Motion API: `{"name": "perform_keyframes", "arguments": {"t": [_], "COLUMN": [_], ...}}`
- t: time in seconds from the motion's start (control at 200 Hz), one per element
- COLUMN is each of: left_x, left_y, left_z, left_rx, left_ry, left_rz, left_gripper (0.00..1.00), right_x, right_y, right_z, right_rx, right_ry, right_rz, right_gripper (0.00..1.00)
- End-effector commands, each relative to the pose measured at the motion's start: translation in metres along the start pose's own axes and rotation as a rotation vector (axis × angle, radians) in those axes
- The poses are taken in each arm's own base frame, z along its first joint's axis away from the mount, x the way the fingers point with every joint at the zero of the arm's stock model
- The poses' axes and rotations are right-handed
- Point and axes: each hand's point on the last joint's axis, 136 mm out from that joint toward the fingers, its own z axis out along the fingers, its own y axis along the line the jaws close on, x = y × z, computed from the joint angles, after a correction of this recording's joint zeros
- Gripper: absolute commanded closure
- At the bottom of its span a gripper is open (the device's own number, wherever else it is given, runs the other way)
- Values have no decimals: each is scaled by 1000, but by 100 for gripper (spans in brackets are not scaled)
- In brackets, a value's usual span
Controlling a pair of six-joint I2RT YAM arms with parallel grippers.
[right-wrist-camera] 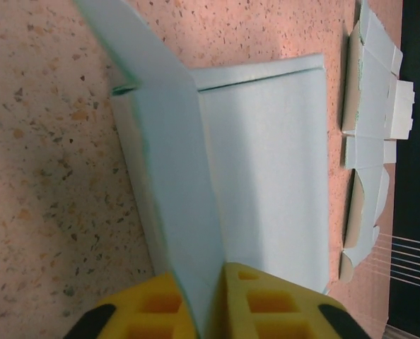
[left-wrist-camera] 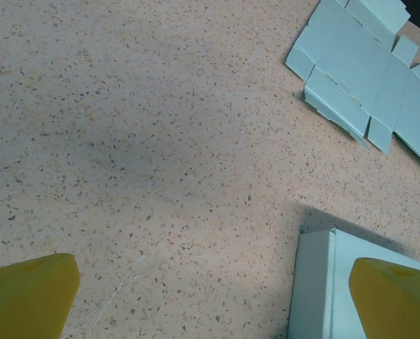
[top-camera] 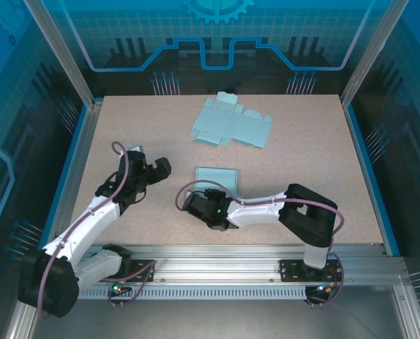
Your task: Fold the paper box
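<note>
No readable text, labels, brands or numbers in any view. The paper box, the flat cutouts and the table are all plain surfaces. The only sign-like graphic is a gear emblem on the blue back wall, and it has no lettering.
</note>
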Motion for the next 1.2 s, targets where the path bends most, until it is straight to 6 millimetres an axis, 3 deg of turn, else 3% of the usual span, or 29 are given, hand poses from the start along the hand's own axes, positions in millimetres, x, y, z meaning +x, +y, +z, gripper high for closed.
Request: {"name": "perform_keyframes", "arguments": {"t": [0.0,0.26,0.55,0.65,0.805,0.985,1.196], "left_x": [-4,-9,-15,-15,-13,-10,-10], "left_y": [4,-4,-21,-26,-32,-35,-41], "left_z": [-5,-7,-11,-10,-5,2,4], "left_rx": [-15,19,91,117,150,165,200], "left_ry": [-12,-18,-6,-2,15,34,28], "left_rz": [4,7,27,25,26,27,63], "left_gripper": [1,1,1,1,1,1,1], "right_x": [-8,-9,1,8,14,6,-3], "right_y": [-7,-30,-35,-32,-29,-34,-43], "right_z": [-16,-42,-93,-89,-57,-29,-19], "right_rx": [-53,-189,-677,-783,-821,-855,-823], "right_ry": [-30,-52,-41,20,123,149,132], "right_rz": [26,82,122,106,64,56,70], "right_gripper": [92,100,100,100,100,100,79]}}
